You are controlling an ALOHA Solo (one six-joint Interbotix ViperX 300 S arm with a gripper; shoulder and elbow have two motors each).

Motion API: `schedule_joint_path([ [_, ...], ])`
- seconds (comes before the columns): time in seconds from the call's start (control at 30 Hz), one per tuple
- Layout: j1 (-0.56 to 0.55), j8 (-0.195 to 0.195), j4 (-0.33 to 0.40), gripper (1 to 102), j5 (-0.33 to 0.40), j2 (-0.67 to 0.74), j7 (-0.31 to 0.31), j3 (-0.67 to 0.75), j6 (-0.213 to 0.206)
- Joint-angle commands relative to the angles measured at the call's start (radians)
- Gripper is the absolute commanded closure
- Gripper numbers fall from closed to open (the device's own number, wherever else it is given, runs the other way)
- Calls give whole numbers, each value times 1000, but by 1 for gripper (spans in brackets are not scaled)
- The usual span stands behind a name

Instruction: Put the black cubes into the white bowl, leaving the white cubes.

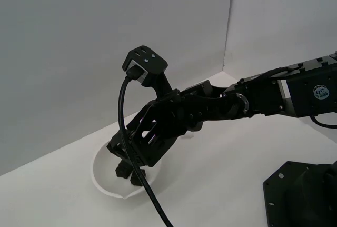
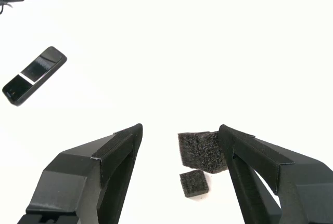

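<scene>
Dropping a black cube into the bowl

The black two-fingered gripper (image 2: 179, 135) hangs spread wide, empty, over the glossy round white bowl (image 1: 100, 177); three small matte black foam cubes (image 2: 200, 151) apparently lie inside it, though glare hides the rim. Next: lift clear and withdraw.

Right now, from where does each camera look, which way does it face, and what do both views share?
Exterior view: sits off the arm, above the table, looking down at the white bowl and white walls; it shows the arm, its base and the gripper over the bowl.
Wrist view: sits on the wrist, looking along the open fingers at three black cubes on a white surface; a dark phone-like object lies farther off.
Shared: the gripper; probably a black cube, seen as a dark lump in the bowl.
</scene>
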Motion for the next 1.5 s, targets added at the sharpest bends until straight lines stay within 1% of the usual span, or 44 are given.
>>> schedule_joint_path([
  [0.0, -23, 5, -21, 19, -25, 12, -8, 17, -21],
  [0.13, -26, 5, -23, 19, -26, 26, -8, 31, -21],
  [0.3, -18, 5, -8, 19, -11, 46, -8, 51, -21],
  [0.4, -9, 6, 5, 19, 0, 87, -5, 94, -21],
  [0.47, 28, 8, 31, 19, 28, 129, -5, 138, -15],
  [0.57, 133, 11, 94, 19, 91, 210, -5, 218, -14],
  [0.63, 209, 15, 140, 23, 135, 278, -5, 284, -9],
  [0.67, 249, 17, 161, 29, 156, 313, -3, 318, -6],
  [0.7, 287, 17, 181, 38, 176, 351, -3, 357, -3],
  [0.77, 362, 20, 222, 65, 221, 431, -5, 436, 8],
  [0.83, 422, 34, 256, 97, 256, 512, -3, 517, 29],
  [0.87, 443, 38, 270, 102, 272, 551, -3, 555, 41],
  [0.9, 465, 38, 282, 100, 282, 588, 0, 591, 46],
  [0.97, 503, 40, 302, 101, 299, 641, 14, 647, 49],
  [1.07, 560, 44, 318, 100, 314, 716, 57, 724, 58],
  [1.13, 594, 48, 325, 100, 324, 765, 87, 773, 80],
  [1.27, 644, 49, 353, 100, 351, 873, 143, 877, 143],
  [1.4, 669, 48, 390, 100, 387, 982, 179, 988, 158],
  [1.47, 673, 48, 402, 100, 402, 1039, 209, 1048, 167],
])
